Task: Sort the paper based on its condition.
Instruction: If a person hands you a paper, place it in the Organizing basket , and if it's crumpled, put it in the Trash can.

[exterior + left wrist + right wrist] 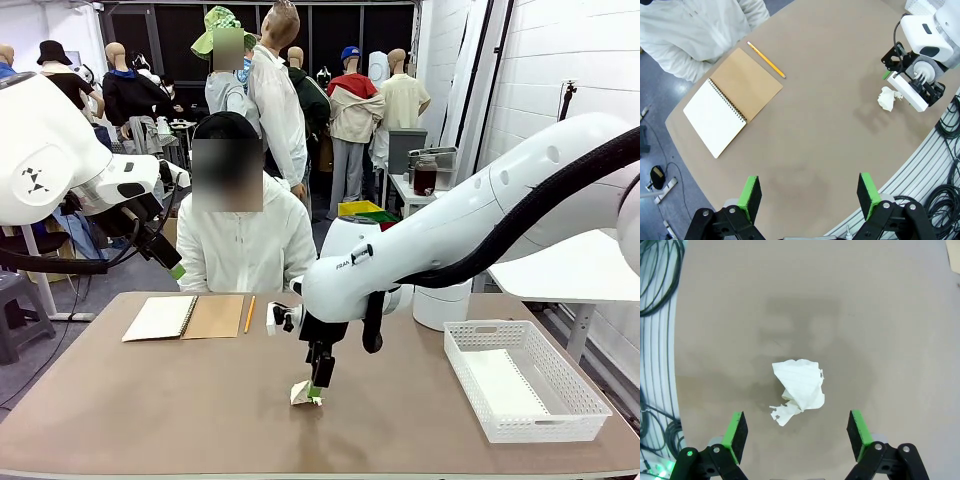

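A crumpled white paper lies on the brown table near its front middle. My right gripper hangs just above it, pointing down, open, with the wad between and slightly ahead of its green pads, not touching it. The left wrist view shows the same paper beside the right gripper. My left gripper is held high at the left, open and holding nothing.
A spiral notebook lies open at the far left, with a yellow pencil beside it. A white basket stands at the right. A person in white sits at the far side.
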Tool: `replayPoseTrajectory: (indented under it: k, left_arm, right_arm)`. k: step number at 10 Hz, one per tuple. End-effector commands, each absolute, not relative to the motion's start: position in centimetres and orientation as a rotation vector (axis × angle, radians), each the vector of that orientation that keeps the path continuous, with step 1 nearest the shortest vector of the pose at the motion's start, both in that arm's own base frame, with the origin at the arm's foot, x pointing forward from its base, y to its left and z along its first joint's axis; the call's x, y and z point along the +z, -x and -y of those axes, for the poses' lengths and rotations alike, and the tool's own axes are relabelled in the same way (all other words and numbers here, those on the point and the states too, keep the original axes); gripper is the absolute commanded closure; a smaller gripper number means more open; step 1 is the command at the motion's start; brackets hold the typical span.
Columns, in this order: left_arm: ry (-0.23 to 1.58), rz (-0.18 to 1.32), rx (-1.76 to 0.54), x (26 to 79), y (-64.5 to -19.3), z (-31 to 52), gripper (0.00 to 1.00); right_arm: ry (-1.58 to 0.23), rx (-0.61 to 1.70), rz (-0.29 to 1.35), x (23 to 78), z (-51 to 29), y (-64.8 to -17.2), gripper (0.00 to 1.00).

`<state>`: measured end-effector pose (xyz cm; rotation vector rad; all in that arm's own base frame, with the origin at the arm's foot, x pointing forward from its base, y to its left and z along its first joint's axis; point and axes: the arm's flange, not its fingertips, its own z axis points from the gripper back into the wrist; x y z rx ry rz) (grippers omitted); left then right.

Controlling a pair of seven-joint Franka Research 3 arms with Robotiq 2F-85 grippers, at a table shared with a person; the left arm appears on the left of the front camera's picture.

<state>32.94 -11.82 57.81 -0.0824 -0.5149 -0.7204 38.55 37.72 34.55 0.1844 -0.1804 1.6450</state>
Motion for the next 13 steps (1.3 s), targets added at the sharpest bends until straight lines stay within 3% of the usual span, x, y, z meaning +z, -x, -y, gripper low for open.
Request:
replayPoseTrajectory:
  k: [1,13]
  left_arm:
    - [0.1,0.515,-0.73,57.9,-32.9,11.7,0.0]
    - [0.1,0.515,-0.73,57.9,-32.9,11.7,0.0]
  right_arm:
    - [-0.175,1.629,0.189,34.1,-38.5,-38.9,0.0]
    - [-0.157,1.644,0.098,31.2,-40.1,-40.0,0.0]
